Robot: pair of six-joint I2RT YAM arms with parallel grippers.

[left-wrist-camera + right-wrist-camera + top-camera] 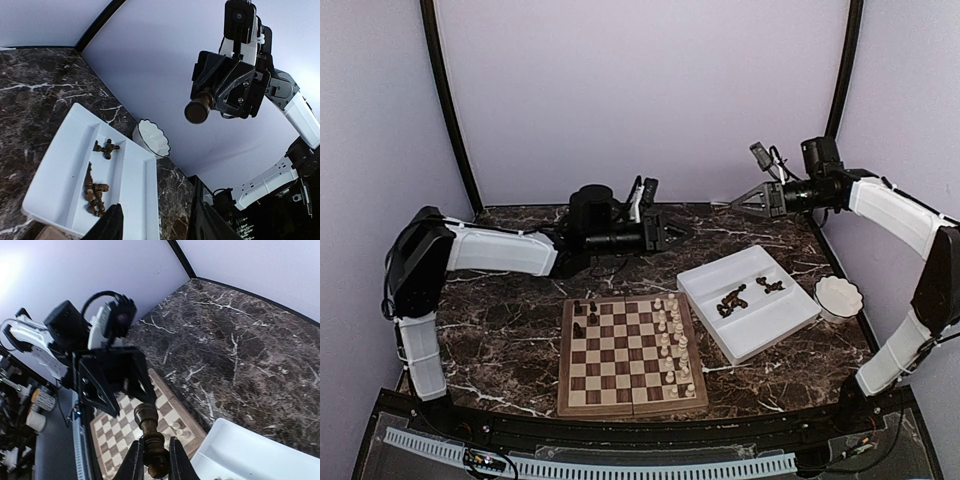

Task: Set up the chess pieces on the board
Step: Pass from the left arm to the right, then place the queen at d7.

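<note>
The board [630,398] lies near the front of the table. A few dark chess pieces [586,316] stand at its far left, and cream pieces [671,340] line its right side. More dark chess pieces [732,298] lie in the white tray [760,325]. My right gripper [154,442] hangs high at the back right, shut on one dark chess piece [147,417] that points toward the left arm. My left gripper [157,216] faces it from the back middle, open, with nothing between its fingers. From the left wrist, the held piece [196,111] shows clamped in the right gripper's jaws.
A small white scalloped bowl [838,297] sits right of the tray, near the table's right edge. The marble tabletop [500,330] is walled in at the back and sides by pale panels. A black rail runs along the front edge.
</note>
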